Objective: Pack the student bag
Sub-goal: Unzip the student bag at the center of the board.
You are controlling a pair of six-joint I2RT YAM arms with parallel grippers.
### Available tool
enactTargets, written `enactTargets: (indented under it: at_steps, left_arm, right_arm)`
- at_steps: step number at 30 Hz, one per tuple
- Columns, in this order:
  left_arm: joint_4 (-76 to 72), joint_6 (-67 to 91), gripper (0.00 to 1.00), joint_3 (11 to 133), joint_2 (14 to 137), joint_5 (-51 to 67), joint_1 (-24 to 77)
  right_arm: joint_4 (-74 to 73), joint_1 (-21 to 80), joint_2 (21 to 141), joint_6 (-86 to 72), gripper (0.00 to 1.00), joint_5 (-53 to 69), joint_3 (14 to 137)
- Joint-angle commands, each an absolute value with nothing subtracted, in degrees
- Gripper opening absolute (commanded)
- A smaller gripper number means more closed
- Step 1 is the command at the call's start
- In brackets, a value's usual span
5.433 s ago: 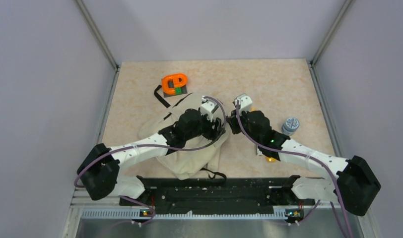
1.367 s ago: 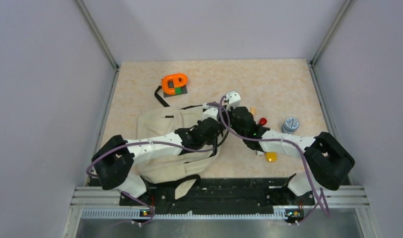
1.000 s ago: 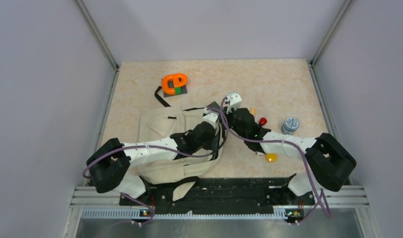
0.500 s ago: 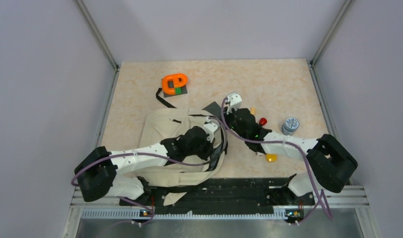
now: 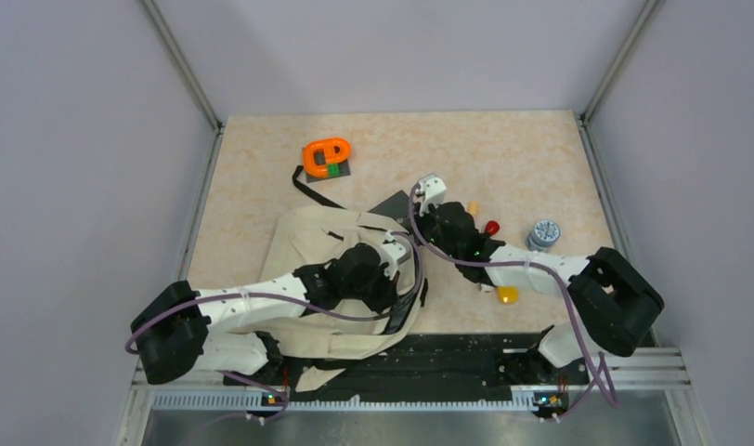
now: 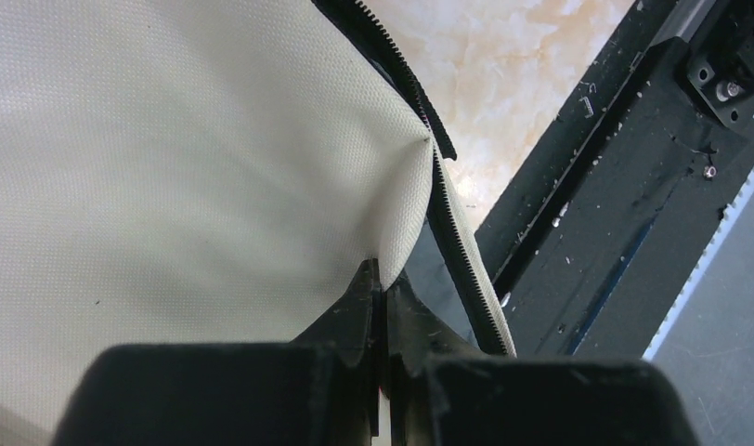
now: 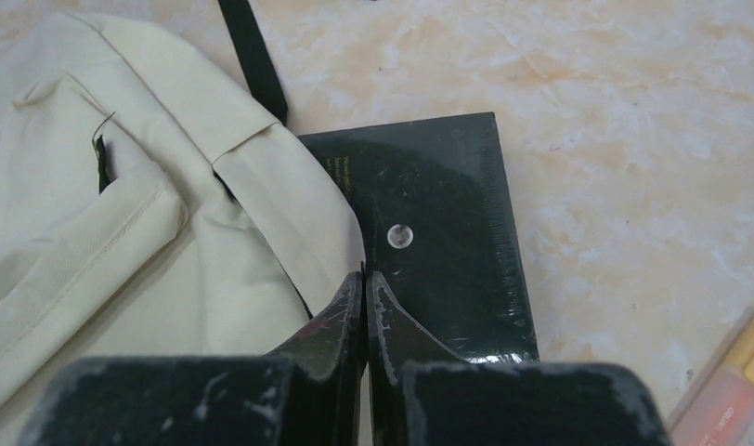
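The large beige soft fabric student bag [image 5: 299, 243] with black straps lies crumpled on the pale marbled surface [image 5: 503, 153], left of centre and reaching the near edge, where a fold hangs over the black base rail [image 6: 624, 177]. The left arm lies across the bag. In the left wrist view the left gripper [image 6: 383, 282] has its jaws clenched on a pinch of the beige cloth just beside the black zipper teeth [image 6: 412, 88], and the fabric puckers toward the tips.

The right gripper [image 7: 365, 272] has its jaws pressed together at the line where the bag's edge meets a flat black glossy rectangular book [image 7: 448, 209]. Whether any cloth is caught between them cannot be told. The book lies flat on the surface at the bag's far right corner, its left side partly covered by the beige fabric. A black strap [image 7: 253, 56] runs away from the bag beside it.

Toward the far left an orange plastic loop-shaped object [image 5: 327, 153] sits on a dark square base, apart from the bag. Just behind the right forearm lie a small red object [image 5: 491, 227], a grey round lidded container [image 5: 543, 232] and, just in front of the forearm, a small yellow object [image 5: 508, 295]
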State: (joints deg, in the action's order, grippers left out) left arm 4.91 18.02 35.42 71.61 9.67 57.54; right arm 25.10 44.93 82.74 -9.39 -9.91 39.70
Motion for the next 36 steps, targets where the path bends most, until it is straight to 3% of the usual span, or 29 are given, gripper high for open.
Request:
enactTargets:
  at_steps: [1,11,15,20,22,27,36]
  left_arm:
    - [6.8,18.3,0.0,34.5,71.0,16.2,59.3]
    - [7.2,18.3,0.0,34.6,72.9,17.3,60.6]
    - [8.6,19.8,0.02,34.6,70.6,12.7,61.0]
    - [0.0,26.0,0.47,33.3,65.9,3.7,61.0]
    - [-3.6,29.1,0.59,34.0,66.6,0.7,60.9]
    - [-6.6,33.6,0.68,38.1,71.8,-8.1,61.0]
    - [-4.3,34.0,0.75,45.9,79.8,-16.8,60.9]
  right_arm:
    - [28.2,44.6,85.1,-7.7,0.0,-6.2,44.6]
    - [27.3,44.8,91.3,-5.2,0.0,-4.2,49.1]
    - [26.4,45.0,92.5,-5.1,0.0,-4.1,50.1]
    - [26.1,45.2,91.6,-6.0,0.0,-4.1,49.1]
    - [25.7,45.2,91.1,-6.3,0.0,-4.1,48.9]
    - [25.4,45.2,90.0,-6.9,0.0,-3.9,48.1]
    - [25.0,45.2,88.8,-6.9,0.0,-4.9,47.2]
